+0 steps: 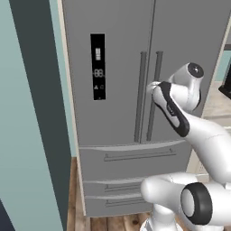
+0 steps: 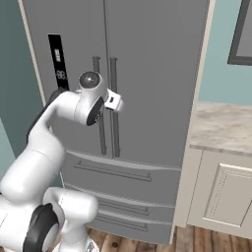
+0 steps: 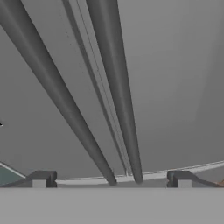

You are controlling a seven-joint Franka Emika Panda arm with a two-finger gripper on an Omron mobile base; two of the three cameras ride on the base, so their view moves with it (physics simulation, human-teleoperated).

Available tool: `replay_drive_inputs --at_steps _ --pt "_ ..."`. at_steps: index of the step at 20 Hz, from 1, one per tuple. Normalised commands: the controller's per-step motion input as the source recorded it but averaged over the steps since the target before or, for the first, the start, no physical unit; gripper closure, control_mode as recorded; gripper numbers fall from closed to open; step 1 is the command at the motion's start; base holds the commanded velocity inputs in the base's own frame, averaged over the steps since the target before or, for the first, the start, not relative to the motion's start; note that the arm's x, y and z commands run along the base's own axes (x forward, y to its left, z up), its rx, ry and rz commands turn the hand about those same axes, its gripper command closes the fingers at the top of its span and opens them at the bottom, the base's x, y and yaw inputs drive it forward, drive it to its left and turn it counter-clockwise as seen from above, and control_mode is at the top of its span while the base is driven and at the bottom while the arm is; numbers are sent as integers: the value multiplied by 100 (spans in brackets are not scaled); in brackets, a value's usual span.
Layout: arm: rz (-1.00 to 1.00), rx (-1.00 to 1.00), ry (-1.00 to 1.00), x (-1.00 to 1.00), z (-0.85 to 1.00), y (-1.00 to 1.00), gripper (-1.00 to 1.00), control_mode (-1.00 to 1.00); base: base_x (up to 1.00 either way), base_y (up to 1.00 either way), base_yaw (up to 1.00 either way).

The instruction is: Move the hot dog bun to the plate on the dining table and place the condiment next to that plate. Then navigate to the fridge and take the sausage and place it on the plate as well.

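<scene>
The end effector (image 3: 111,179) faces the fridge (image 1: 117,90) up close, its fingers (image 3: 41,179) spread wide apart with nothing between them. Straight ahead of it run the two long vertical handles (image 3: 118,96), side by side along the seam where the upper doors meet; both doors are closed, so whatever is inside is hidden. To the end effector's left, the black dispenser panel (image 1: 98,66) sits on the left door. Below it lie the closed bottom drawers (image 2: 118,192). Off to its right stands a marbled counter (image 2: 221,125) over a white cabinet (image 2: 229,194).
</scene>
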Motion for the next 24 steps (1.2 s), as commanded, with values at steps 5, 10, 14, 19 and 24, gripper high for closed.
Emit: replay_drive_inputs --at_steps 5,10,14,19,24 --pt "0 1 0 69 0 -8 -100 -100 0 0 0" --pt "0 0 0 61 0 -9 -100 -100 0 0 0" --pt "0 0 0 66 -3 -15 -100 -100 0 0 0" --pt "0 0 0 65 -18 -2 -100 -100 0 0 0" --pt "0 0 -1 59 -24 0 100 -100 0 0 0"
